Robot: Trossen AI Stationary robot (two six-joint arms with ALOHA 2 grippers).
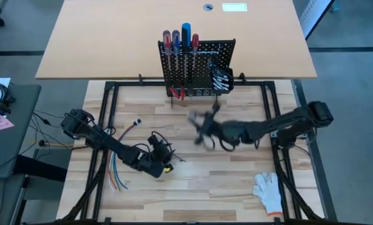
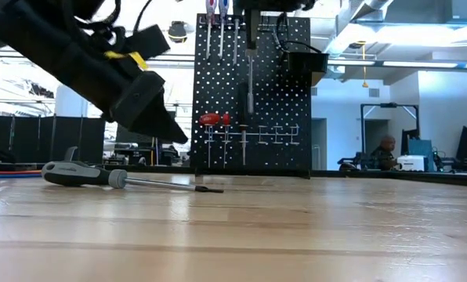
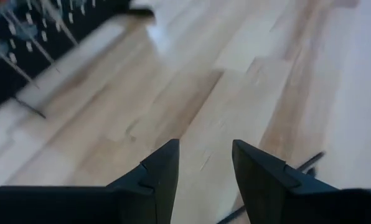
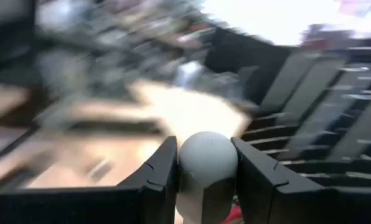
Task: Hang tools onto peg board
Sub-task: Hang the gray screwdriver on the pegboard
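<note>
Screwdriver [image 2: 100,175] lies on wooden table [image 2: 296,227].

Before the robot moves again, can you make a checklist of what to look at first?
1. Right gripper holds a tool: ok, shut on a grey round-ended handle.
2. Which tool that is: cannot tell, only the handle end shows.
3. Left gripper free to pick up: ok, fingers open, nothing between them.
4. Tool left to hang: ok, a grey-handled screwdriver lies flat on the table.
5. Room on the peg board: ok, its middle right holes look bare.
6. Right arm steady: not ok, it blurs in the high view.
</note>
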